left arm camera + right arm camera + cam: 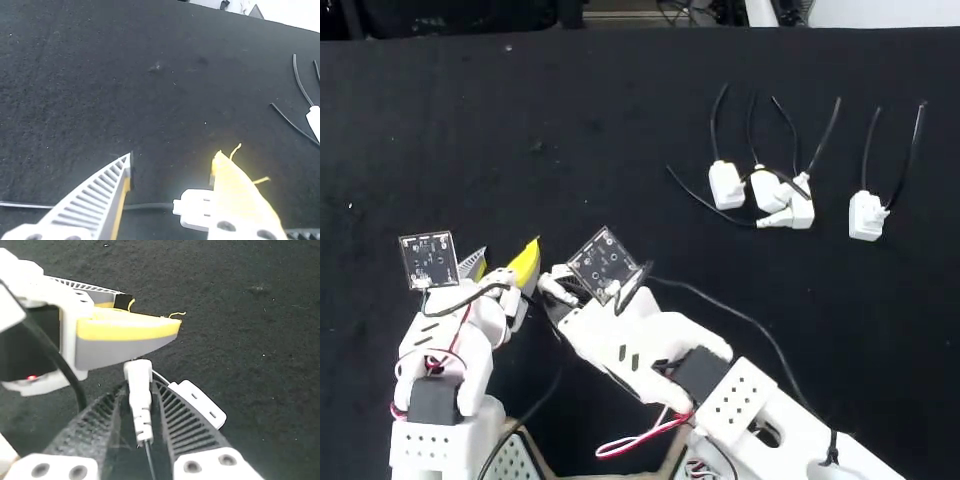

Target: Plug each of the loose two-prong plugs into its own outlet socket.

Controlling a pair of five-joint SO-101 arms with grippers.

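Two grippers sit close together: the right gripper (140, 386) has its black fingers clamped on a small white two-prong plug (139, 402), while the yellow-and-white left gripper (172, 156) gapes wide, empty. Other white corded pieces (770, 190) lie well apart from them.

White arms (640, 345), red and black cables; left gripper (172, 159) yellow-faced; right gripper (141, 390) black-ribbed.

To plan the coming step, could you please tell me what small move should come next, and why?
Probably lower the open left gripper to the white slotted socket block lying on the table; the right gripper holds the white two-prong plug.
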